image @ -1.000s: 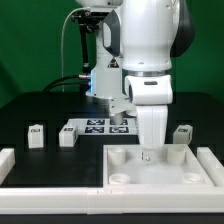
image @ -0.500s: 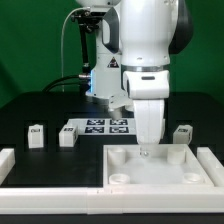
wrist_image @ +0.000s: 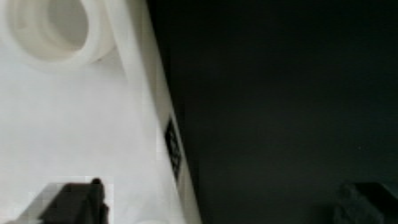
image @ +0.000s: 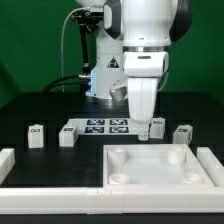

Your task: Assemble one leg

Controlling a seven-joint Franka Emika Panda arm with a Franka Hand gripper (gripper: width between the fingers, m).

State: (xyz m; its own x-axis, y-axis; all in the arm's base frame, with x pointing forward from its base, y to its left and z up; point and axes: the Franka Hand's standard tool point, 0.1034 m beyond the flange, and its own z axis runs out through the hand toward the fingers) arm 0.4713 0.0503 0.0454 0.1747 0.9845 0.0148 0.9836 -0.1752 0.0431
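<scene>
Several small white legs with black-and-white tags stand on the black table: two at the exterior view's left (image: 37, 135) (image: 68, 136) and two at its right (image: 159, 126) (image: 183, 132). The large white square panel (image: 160, 172) with round corner sockets lies in front. My gripper (image: 146, 135) hangs above the panel's far edge, just beside the nearer right leg. In the wrist view the gripper (wrist_image: 222, 205) is open and empty, with one dark finger (wrist_image: 71, 205) over the panel (wrist_image: 71, 120) and the other over the table. A corner socket (wrist_image: 54, 30) shows there.
The marker board (image: 100, 126) lies flat behind the panel, between the left and right legs. A white raised border (image: 12, 165) runs along the front left of the table. The robot's base stands at the back.
My gripper has risen from low over the panel's far part and moved back toward its far edge. The legs and panel have not moved.
</scene>
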